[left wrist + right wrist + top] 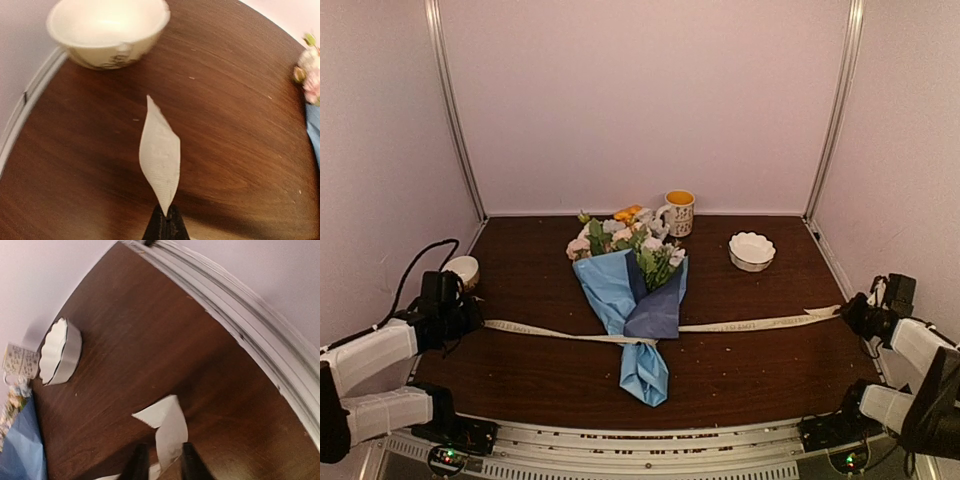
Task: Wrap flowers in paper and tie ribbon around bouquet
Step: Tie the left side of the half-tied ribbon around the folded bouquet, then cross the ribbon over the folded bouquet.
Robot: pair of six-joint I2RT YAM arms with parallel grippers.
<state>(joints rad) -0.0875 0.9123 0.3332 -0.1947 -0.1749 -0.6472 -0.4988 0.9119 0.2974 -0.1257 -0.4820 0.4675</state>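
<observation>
The bouquet [635, 300] lies mid-table: flowers [625, 238] at the far end, bundled in a cone of light blue and navy paper [620, 290]. The cream ribbon [740, 325] runs left to right across the table and meets the cone's narrow part. My left gripper [470, 318] is shut on the ribbon's left end [161, 155], which stands up from the closed tips [167, 220]. My right gripper [161, 465] is at the ribbon's right end [167, 422]. Its jaws stand apart with the folded strip loose between them.
A scalloped white bowl [752, 250] sits at the back right, and a patterned mug [679, 212] stands behind the flowers. A small cream bowl [462, 270] sits by the left wall, just beyond my left gripper. The table's metal edge rail [260, 335] runs close to my right gripper.
</observation>
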